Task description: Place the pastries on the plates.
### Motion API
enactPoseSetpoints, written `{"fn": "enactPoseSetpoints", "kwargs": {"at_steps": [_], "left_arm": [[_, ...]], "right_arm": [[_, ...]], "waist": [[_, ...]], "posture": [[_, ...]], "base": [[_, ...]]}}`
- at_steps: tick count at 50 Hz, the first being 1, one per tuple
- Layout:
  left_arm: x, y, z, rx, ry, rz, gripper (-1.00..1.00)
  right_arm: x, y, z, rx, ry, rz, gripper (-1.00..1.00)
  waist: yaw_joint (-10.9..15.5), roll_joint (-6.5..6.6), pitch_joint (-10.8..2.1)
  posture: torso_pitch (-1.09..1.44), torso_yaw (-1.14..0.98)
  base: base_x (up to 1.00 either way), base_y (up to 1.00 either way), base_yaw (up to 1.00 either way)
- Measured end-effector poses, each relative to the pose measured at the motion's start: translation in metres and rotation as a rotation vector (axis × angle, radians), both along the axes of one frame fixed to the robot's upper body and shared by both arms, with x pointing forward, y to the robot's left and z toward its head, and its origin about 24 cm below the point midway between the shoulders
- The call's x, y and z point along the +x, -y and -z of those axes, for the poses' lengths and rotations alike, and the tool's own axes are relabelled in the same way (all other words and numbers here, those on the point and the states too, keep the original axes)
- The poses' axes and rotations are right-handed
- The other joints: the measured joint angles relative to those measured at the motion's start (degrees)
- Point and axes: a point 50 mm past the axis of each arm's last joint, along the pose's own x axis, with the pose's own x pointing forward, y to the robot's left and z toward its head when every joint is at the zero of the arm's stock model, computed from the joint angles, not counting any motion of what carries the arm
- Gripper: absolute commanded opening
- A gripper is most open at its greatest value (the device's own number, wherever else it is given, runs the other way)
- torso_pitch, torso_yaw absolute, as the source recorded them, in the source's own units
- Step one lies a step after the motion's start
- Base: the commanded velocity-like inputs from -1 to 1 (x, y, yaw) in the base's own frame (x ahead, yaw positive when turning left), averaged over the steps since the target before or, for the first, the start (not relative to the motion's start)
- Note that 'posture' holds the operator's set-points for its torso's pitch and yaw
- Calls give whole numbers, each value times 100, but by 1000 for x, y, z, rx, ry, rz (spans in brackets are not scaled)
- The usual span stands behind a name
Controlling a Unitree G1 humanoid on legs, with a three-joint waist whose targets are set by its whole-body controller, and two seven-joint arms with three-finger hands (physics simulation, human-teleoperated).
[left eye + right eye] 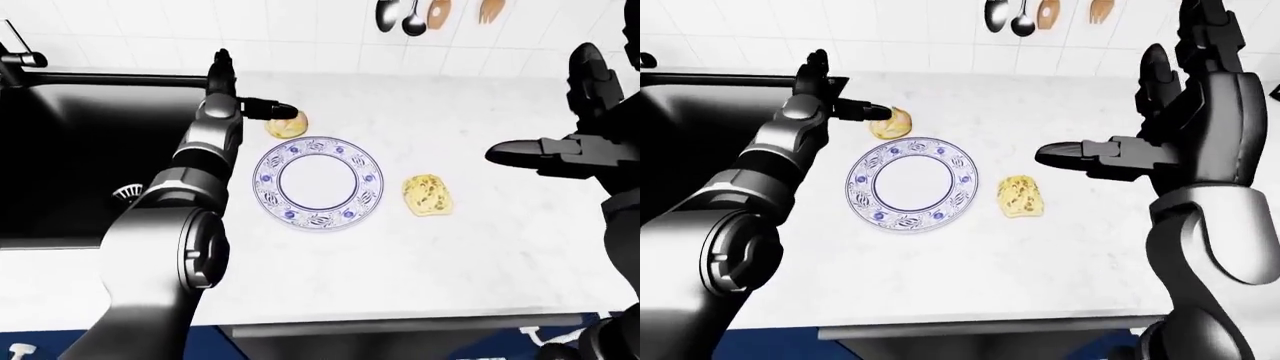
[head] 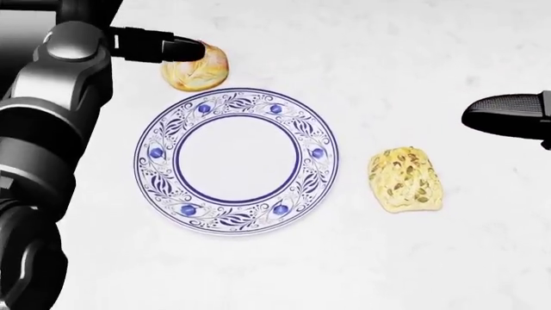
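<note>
Looking near first: counter edge (image 1: 400, 319): wide bare marble between it and the plate, open room for my arms.
Plate (image 2: 237, 160): bare, 0 of 2 pastries on it.
Seeded pastry (image 2: 405, 179): just right of the plate.
Right hand (image 1: 1110, 154): fingers spread, holding nothing, right of that pastry.
Round roll (image 2: 201, 67): beside the plate's far-left rim.
Left hand (image 2: 163, 46): 1 fingertip at the roll, not closed round it.
Risk: my poke could shove the roll right, away from the sink (image 1: 70, 165).

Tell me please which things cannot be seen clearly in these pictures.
- Round pastry: head view, its left part is hidden behind a left hand fingertip; contact cannot be judged.
- Right hand: head view, cut off by the right edge, one finger shows.
- Hanging utensils: eye views, cut by the top edge.
- Sink: interior too dark.
</note>
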Motion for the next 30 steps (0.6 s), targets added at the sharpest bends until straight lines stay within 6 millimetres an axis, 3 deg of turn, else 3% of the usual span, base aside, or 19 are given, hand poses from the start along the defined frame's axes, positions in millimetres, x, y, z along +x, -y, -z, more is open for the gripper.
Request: {"fn": "enactPoseSetpoints", "kwargs": {"at_steps": [30], "left_arm": [[0,16,-43,96,17,35,100]], "right_arm": [[-18,9,-13,-13,21,23,100]], "waist": [[42,-145,580]], "posture": [[24,0]], "base": [[0,0,0]]}}
